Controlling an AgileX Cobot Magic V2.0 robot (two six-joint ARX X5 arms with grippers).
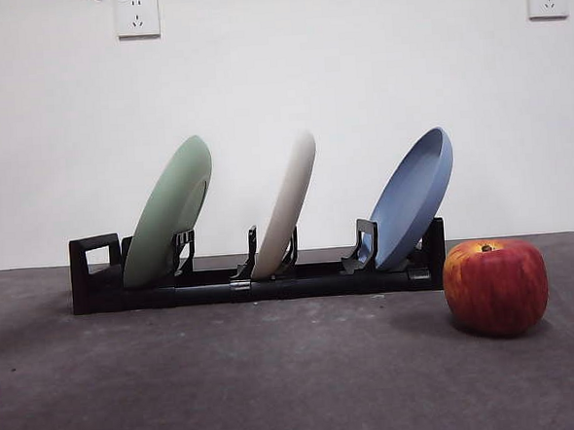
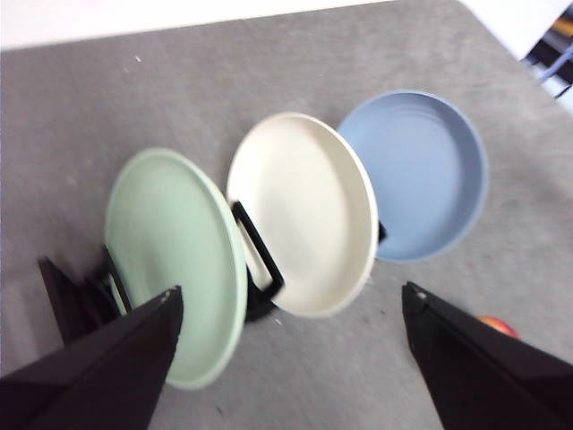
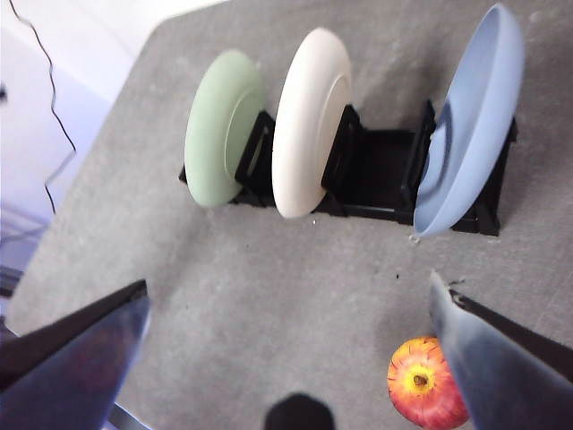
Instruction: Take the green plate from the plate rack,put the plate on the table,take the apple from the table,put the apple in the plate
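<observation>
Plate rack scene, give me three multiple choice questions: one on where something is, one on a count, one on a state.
1. Where does the apple sit?
A. On the table, beside the end of the plate rack near the blue plate
B. In the green plate
C. Between the green and cream-white plates

2. How many plates stand in the rack?
A. Two
B. Three
C. Four

3. What state is the green plate in?
A. Flat on the table
B. Held in a pincer
C. Leaning in its rack slot, untouched

Answers:
1. A, the front view shows the apple on the table past the rack's blue-plate end.
2. B, green, cream-white and blue.
3. C, it leans in the rack; the left pincer and right pincer are open, above and apart from it.
</observation>
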